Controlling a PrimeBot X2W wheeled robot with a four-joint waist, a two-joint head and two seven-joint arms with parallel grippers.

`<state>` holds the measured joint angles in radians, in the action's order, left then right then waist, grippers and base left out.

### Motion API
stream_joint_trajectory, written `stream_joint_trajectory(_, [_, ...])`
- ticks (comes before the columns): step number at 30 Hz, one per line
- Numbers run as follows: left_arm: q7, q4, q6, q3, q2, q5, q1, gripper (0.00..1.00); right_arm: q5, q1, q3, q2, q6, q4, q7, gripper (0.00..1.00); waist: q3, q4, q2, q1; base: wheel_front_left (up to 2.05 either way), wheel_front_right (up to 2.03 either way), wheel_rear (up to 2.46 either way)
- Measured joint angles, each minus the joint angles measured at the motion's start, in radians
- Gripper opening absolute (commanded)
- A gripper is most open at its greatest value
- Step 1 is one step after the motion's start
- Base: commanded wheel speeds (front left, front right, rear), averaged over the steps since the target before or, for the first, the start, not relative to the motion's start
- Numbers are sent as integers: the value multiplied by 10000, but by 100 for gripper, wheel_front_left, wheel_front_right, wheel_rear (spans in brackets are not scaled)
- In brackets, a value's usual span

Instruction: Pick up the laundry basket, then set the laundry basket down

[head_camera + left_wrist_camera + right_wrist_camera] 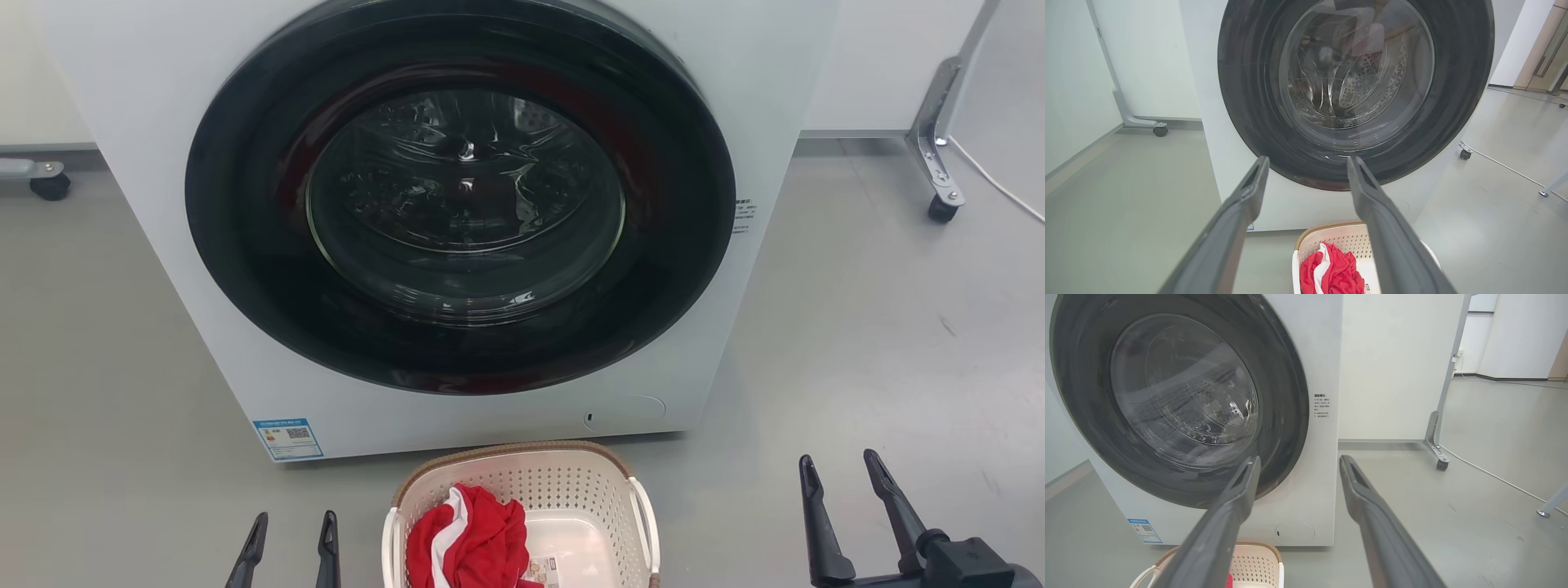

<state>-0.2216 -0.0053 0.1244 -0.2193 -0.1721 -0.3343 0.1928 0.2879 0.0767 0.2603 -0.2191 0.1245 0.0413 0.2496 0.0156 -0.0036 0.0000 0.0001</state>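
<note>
The laundry basket (563, 488) is seen on the floor (857, 343), just before the washing machine (147, 245), with a red cloth (482, 539) inside. The left gripper (294, 519) and right gripper (839, 459) are held either side of it, fingers parted, nothing grasped.

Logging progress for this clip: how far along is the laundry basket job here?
Done: nothing that shows; the laundry basket sits on the floor before the washing machine, red clothing inside. In hand: nothing; left gripper and right gripper hang open either side, apart from it. Left, apparently: grasp, lift, set down.
</note>
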Motion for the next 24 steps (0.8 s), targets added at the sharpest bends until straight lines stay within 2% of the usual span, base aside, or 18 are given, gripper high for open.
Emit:
stream_joint_trajectory(4, [48, -36, 0, 61, 61, 209, 3, 100, -15, 14, -15, 31, 0, -54, -2, 100, -2, -18, 0, 0, 0, 0, 0])
stream_joint_trajectory(5, [88, -46, 0, 79, 77, 211, 3, 0, -29, 15, -23, 48, 0, -63, 0, 0, -4, -22, 0, 0, 0, 0, 0])
stream_joint_trajectory(14, [211, 370, -109, 155, 198, 25, 42, 0, 255, 176, -105, 251, -105, 351, -119, 0, -18, -22, 0, 1, 0, 0, 0])
stream_joint_trajectory(24, [539, 614, -307, 464, 313, -1333, -70, 0, 1561, 87, -491, 407, -299, 577, -477, 0, -37, -16, 0, 0, 0, 0, 0])
